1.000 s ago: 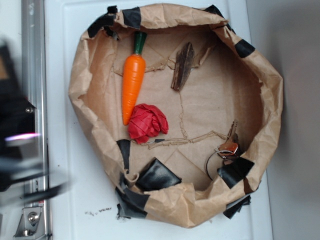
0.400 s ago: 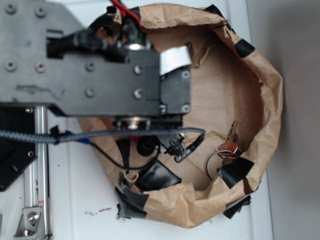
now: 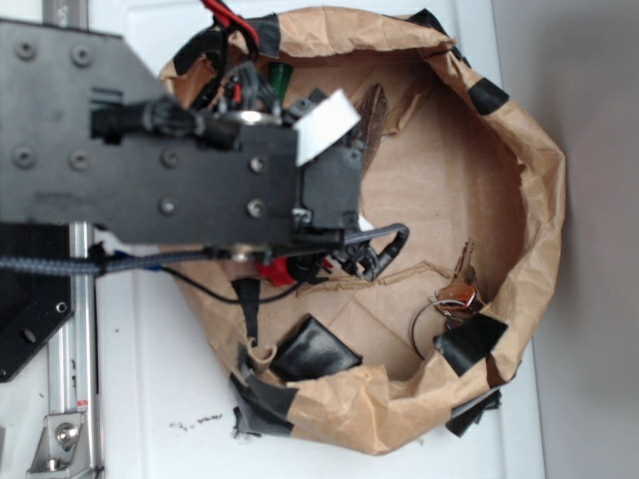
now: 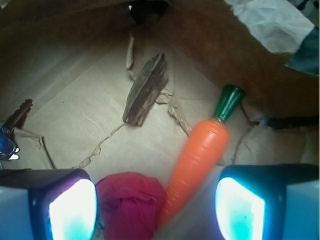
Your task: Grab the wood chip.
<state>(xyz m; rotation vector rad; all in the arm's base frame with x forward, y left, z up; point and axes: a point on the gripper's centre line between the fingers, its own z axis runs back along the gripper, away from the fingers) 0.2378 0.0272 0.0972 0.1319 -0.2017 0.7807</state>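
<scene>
The wood chip (image 4: pixel 145 90), a dark-brown rough sliver, lies flat on the brown paper floor of the bag, up and left of centre in the wrist view. In the exterior view only its upper end (image 3: pixel 374 108) shows beside the arm. My gripper (image 4: pixel 156 207) is open, its two lit pads wide apart at the bottom of the wrist view. It hangs above the red crumpled ball (image 4: pixel 131 202) and the tip of the orange carrot (image 4: pixel 200 159), well short of the chip. Nothing is held between the fingers.
The brown paper bag (image 3: pixel 519 150) with black tape patches forms a raised rim around everything. Brass keys on a ring (image 3: pixel 454 294) lie at the right side, also visible as keys (image 4: pixel 10 132) in the wrist view. Torn paper strips (image 4: pixel 177 117) lie near the chip. The arm (image 3: pixel 180 160) covers the bag's left half.
The arm swung in from the left over the bag, then shifted slightly down and left, uncovering part of the chip and carrot top in the exterior view.
</scene>
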